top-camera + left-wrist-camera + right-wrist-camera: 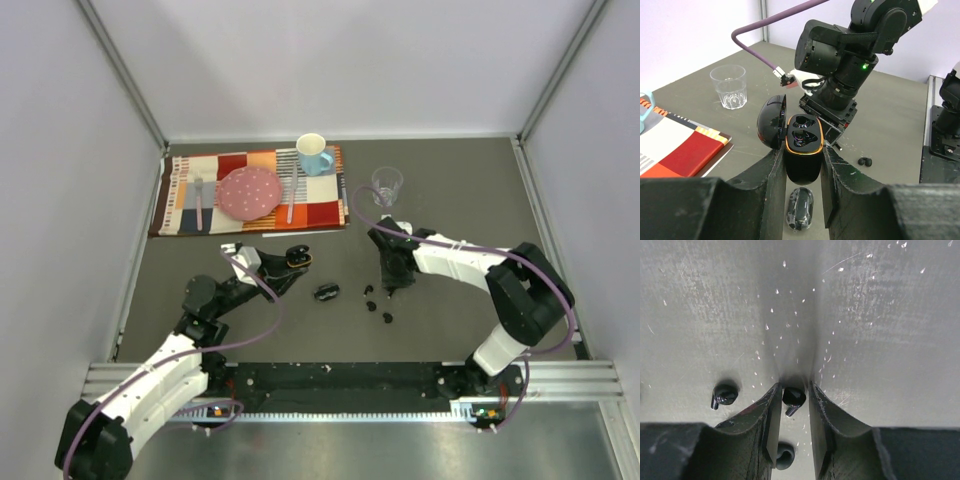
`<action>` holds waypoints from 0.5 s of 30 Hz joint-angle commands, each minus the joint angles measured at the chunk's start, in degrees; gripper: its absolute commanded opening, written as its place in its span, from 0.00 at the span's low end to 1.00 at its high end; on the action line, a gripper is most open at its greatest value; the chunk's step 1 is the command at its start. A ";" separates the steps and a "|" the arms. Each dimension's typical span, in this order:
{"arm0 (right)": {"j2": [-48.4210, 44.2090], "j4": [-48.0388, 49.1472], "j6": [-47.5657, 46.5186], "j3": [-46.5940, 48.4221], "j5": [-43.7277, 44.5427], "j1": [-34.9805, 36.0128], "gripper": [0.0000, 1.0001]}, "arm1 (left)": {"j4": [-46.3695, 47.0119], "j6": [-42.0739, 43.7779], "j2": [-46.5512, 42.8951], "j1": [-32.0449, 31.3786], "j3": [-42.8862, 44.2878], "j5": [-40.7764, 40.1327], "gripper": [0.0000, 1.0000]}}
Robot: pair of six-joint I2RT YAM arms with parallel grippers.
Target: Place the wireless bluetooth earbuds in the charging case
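My left gripper (802, 150) is shut on the black charging case (801, 170) and holds it above the table, its lid (771, 122) swung open to the left and both orange-rimmed sockets empty. In the top view that case (297, 256) sits left of centre. My right gripper (793, 385) points down at the table, its jaws narrow around one tiny black earbud (793, 397). The left finger touches the bud; a slit shows on the right. A second earbud (725, 394) lies to the left, a third (785, 455) under the fingers. Loose earbuds (371, 305) lie beside my right gripper (392, 290).
A second black case (326, 292), closed and in clear wrap, lies on the table under the held one. At the back a chequered placemat (320, 212) carries a pink plate (249, 192), cutlery and a blue mug (314, 155). A clear glass (387, 186) stands right of it.
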 commanded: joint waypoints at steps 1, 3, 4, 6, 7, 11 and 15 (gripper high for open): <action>2.50 1.81 1.48 0.42 -0.57 1.41 0.29 | 2.35 0.13 -1.06 0.22 0.77 -0.03 0.00; 2.41 1.81 1.84 0.07 -0.57 1.49 0.32 | 2.00 0.22 -1.33 0.22 0.77 -0.12 0.00; 2.41 1.55 2.01 -0.02 -0.48 1.58 0.32 | 1.91 0.22 -1.42 0.22 0.77 -0.20 0.00; 2.06 1.20 2.89 -0.37 0.57 1.67 0.32 | 1.83 0.22 -1.50 0.22 0.68 -0.29 0.00; 2.06 1.11 3.15 -0.45 0.83 1.84 0.33 | 1.83 0.22 -1.59 0.22 0.68 -0.29 0.00; 2.24 0.76 4.82 -1.07 1.10 1.85 0.33 | 1.91 0.22 -1.33 0.22 0.68 -0.38 0.00; 2.68 0.24 6.23 -1.07 1.63 1.93 0.31 | 2.00 0.22 -1.15 0.22 0.77 -0.29 0.00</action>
